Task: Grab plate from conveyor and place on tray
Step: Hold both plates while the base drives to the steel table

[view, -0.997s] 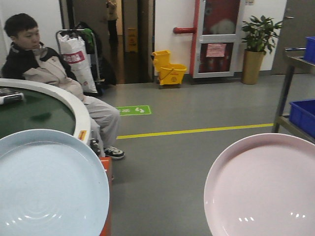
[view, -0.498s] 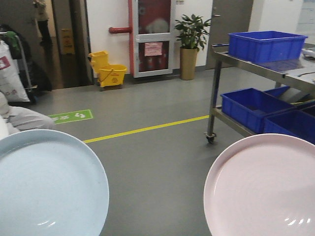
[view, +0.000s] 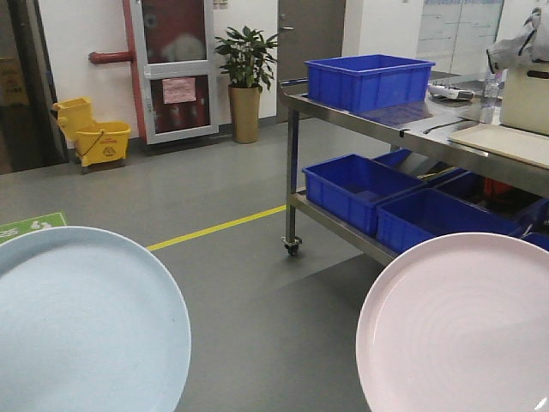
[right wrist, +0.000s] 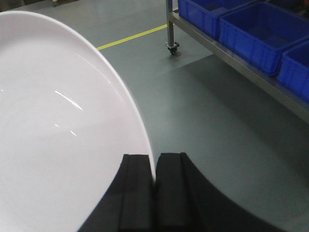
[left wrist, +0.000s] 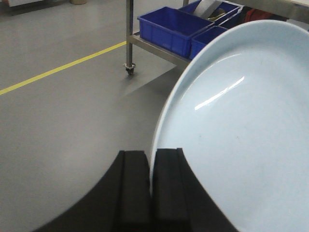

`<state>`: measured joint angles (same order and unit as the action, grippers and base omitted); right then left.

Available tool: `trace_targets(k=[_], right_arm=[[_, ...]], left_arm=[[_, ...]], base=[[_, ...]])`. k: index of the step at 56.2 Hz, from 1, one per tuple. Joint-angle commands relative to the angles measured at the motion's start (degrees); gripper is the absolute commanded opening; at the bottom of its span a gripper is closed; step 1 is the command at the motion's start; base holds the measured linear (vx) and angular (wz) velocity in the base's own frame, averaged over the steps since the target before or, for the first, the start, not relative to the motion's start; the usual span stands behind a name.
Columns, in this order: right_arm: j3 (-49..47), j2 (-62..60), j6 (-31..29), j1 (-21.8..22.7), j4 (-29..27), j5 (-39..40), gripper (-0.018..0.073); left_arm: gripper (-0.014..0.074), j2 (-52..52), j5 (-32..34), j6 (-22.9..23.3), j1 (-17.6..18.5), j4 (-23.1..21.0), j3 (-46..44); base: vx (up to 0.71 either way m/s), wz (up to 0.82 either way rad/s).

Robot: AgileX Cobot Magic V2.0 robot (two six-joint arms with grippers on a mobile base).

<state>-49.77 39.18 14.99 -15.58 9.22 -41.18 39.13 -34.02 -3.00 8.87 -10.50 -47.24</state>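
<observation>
Swinging right since a second ago, my front view is now taking in a steel trolley carrying blue crates, with the cream tray lying flat on its top shelf at far right, just beside a tall cream bin. Item one: my left gripper is clenching the rim of a pale blue plate. Item two: my right gripper is pinching a pink plate likewise, both plates hanging over grey floor, well apart from the tray.

Grey floor, yellow line; steel rack, blue bins; red-framed door, perhaps glazed.
</observation>
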Motion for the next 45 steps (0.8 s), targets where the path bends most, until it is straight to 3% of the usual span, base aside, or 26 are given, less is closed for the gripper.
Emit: trace_targets(k=[1, 45], right_arm=[[-1.6, -0.1, 0.1, 0.2, 0.8, 4.9, -0.001], [-1.6, -0.1, 0.1, 0.2, 0.8, 4.9, -0.001]], left_arm=[[-0.0006, 0.0, 4.9, 0.6, 0.3, -0.8, -1.7], [-0.0006, 0.0, 5.0, 0.6, 0.3, -0.8, -1.7]], base=[[0.32, -0.23], [0.39, -0.01]])
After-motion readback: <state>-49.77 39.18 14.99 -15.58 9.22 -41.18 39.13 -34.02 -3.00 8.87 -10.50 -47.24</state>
